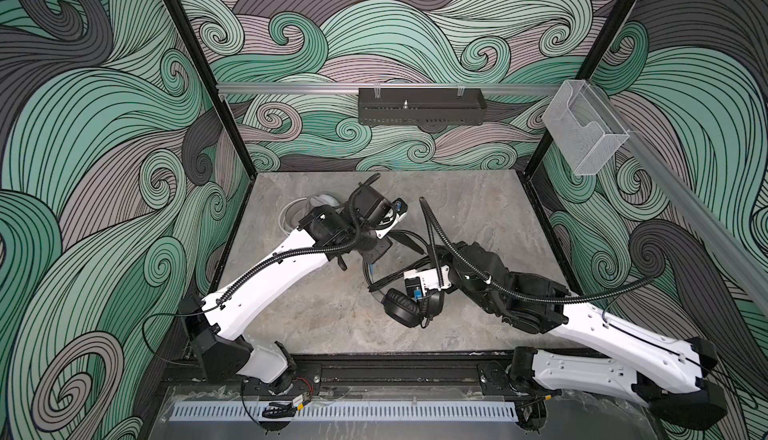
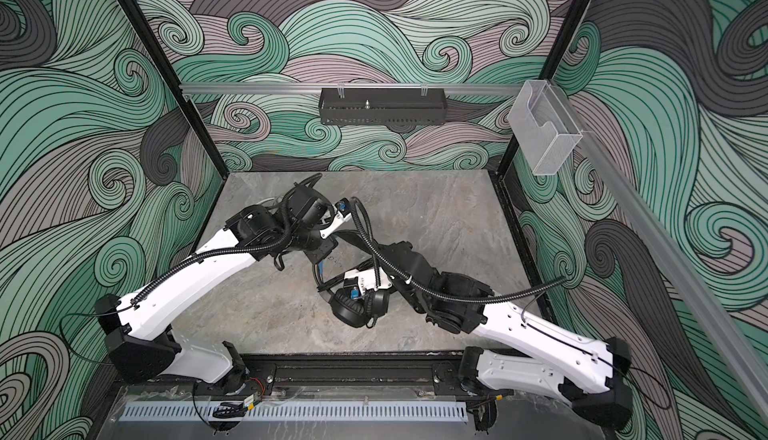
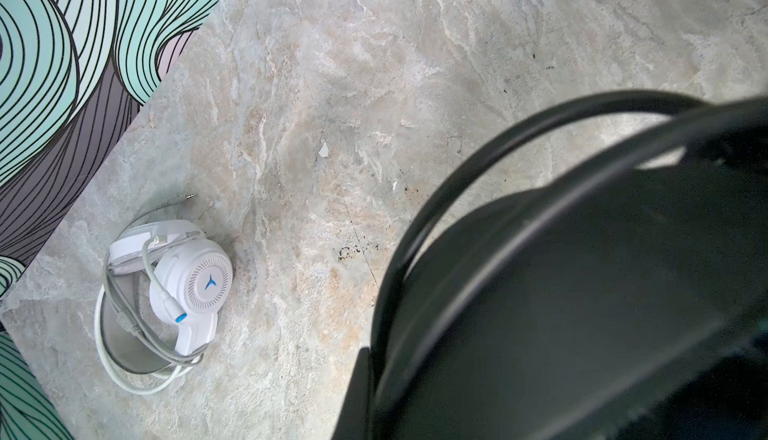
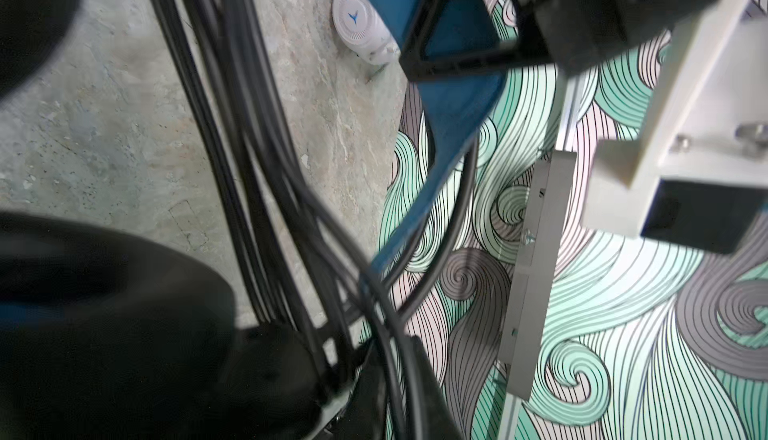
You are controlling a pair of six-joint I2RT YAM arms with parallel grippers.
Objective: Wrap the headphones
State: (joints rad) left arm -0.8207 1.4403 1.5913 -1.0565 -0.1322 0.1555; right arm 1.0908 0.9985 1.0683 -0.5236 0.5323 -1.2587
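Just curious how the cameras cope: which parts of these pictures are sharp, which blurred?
Left wrist view: white headset sharp, black headset by the lens a dark blur. Right wrist view: black cable and ear pad soft. Both top views: crisp.

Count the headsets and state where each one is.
2. The white headset lies near the table's far left corner; the black headset is held up by the left gripper over the middle, toward the front. Others may be hidden.

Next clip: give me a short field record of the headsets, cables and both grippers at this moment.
white headset: far left of the table, pale cable gathered around it
black headset: held up over mid-table, cups beside the right gripper
black cable: several loose loops by the cups
left gripper: jaws shut, apparently on the black headset
right gripper: above the black cups, jaws unclear
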